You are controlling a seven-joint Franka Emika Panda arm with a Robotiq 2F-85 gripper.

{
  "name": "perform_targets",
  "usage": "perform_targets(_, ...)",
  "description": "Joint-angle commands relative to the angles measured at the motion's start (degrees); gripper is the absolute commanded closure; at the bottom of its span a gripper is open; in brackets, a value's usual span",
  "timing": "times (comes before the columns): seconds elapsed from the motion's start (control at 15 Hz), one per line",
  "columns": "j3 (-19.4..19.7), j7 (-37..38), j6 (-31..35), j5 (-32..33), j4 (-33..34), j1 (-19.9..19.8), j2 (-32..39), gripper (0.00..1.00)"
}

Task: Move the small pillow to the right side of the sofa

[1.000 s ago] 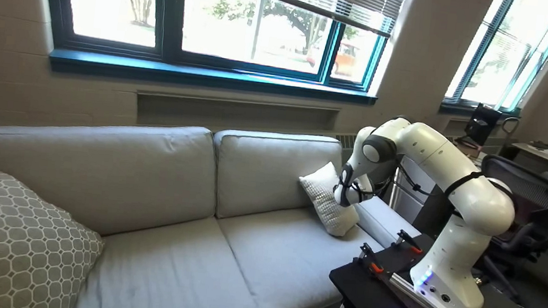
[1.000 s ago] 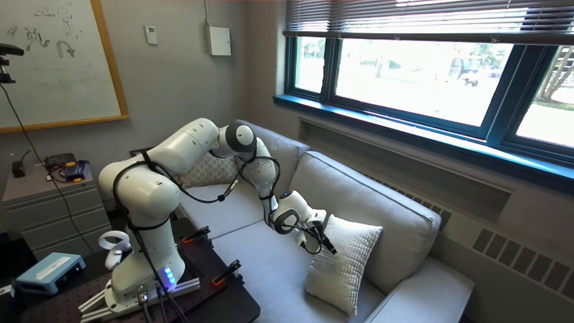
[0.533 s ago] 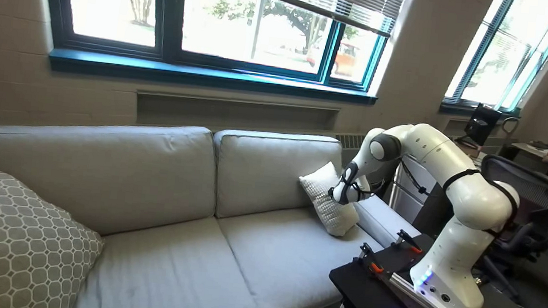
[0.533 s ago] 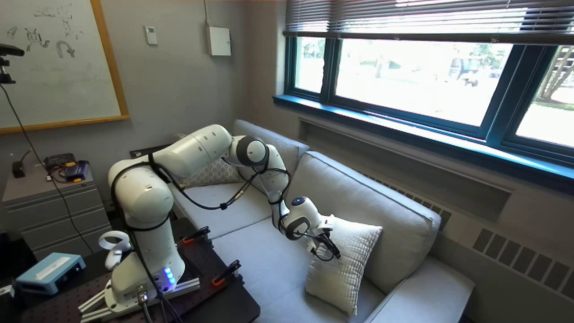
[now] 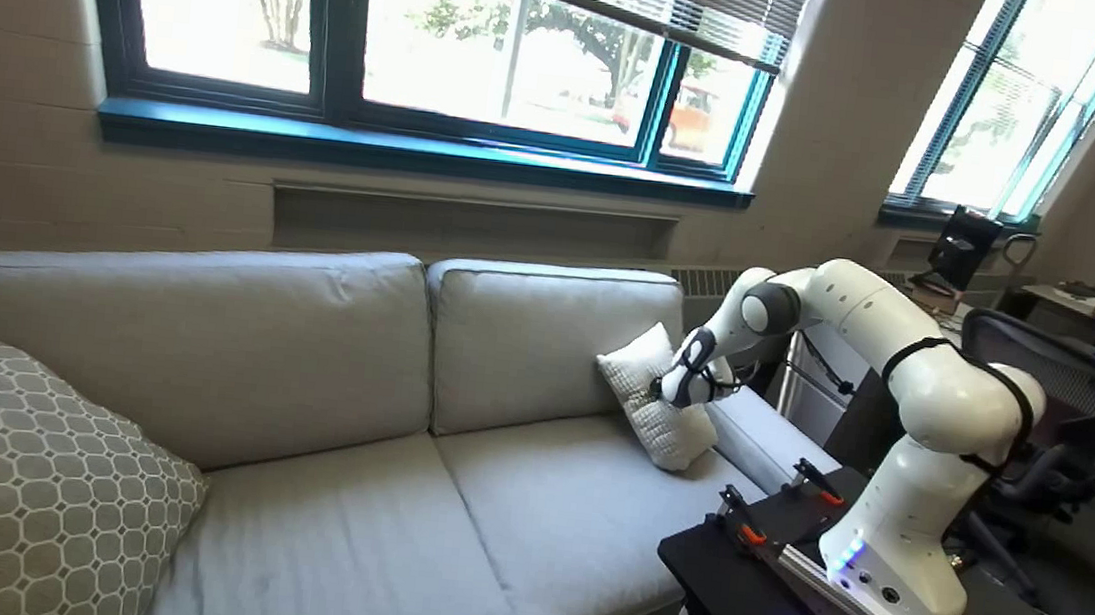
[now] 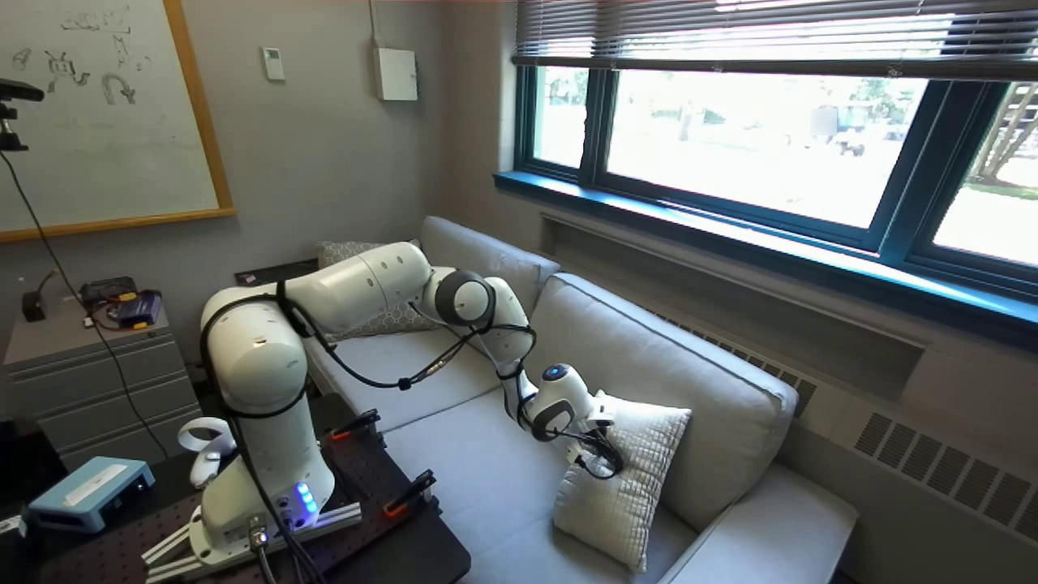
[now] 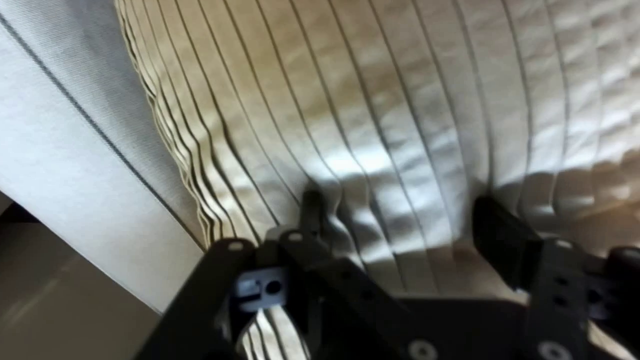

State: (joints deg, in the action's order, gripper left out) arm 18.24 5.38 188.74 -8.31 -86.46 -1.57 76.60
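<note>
The small pillow [image 5: 671, 435] is white, puffy and ribbed. In both exterior views it leans tilted against the back cushion near one padded arm of the pale grey sofa [image 5: 315, 526]. It also shows in an exterior view [image 6: 616, 519] and fills most of the wrist view [image 7: 375, 100]. My gripper [image 7: 398, 201] is at the pillow's face, its two fingers wide apart. The fingertips press into the cover, and the fabric puckers between them. In an exterior view, the gripper [image 6: 608, 462] touches the pillow's upper front; the tips are hard to see there.
A larger grey-white lattice cushion [image 5: 38, 490] lies at the sofa's opposite end. The black mounting table [image 5: 733, 577] with clamps stands in front of the sofa. The sofa's padded arm [image 6: 778, 527] is close beside the pillow. The window wall runs behind the sofa.
The arm has lowered and reached forward, bringing the gripper onto the pillow's face. The pillow has hardly moved.
</note>
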Motion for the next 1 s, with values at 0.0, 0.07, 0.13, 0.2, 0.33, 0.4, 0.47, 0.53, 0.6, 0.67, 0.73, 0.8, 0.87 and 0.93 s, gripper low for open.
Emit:
perform_targets(0.0,0.8,1.4,-1.3,-1.2,7.2,0.8,4.7,0.52)
perform_targets(0.07,0.9,1.9,-1.4,-1.8,7.7,1.2,5.0,0.59)
perform_targets(0.13,1.0,2.5,-1.3,-2.4,8.0,1.7,5.3,0.67)
perform_targets(0.2,1.4,3.2,-1.2,-3.1,7.9,2.4,5.4,0.73)
perform_targets(0.33,2.7,4.8,-1.3,-5.1,7.2,4.3,5.5,0.88)
perform_targets(0.4,3.5,5.8,-1.2,-6.4,6.5,5.5,5.3,0.92)
perform_targets(0.47,4.5,6.9,-1.3,-7.8,5.0,7.2,4.7,0.93)
perform_targets(0.53,6.1,8.1,-1.5,-9.3,3.7,9.2,4.4,0.95)
perform_targets(0.6,7.7,9.5,-2.0,-11.1,1.5,11.7,3.5,0.96)
perform_targets(0.67,9.8,11.3,-2.7,-13.3,-1.9,14.8,2.1,0.92)
perform_targets(0.73,11.5,13.0,-3.0,-15.0,-4.4,17.5,1.4,0.92)
perform_targets(0.8,13.3,14.8,-2.9,-16.8,-7.5,20.6,0.6,0.92)
perform_targets(0.87,15.5,16.8,-2.7,-18.9,-11.8,24.5,-0.8,0.92)
perform_targets(0.93,17.1,18.5,-2.3,-20.7,-14.9,27.6,-1.4,0.92)
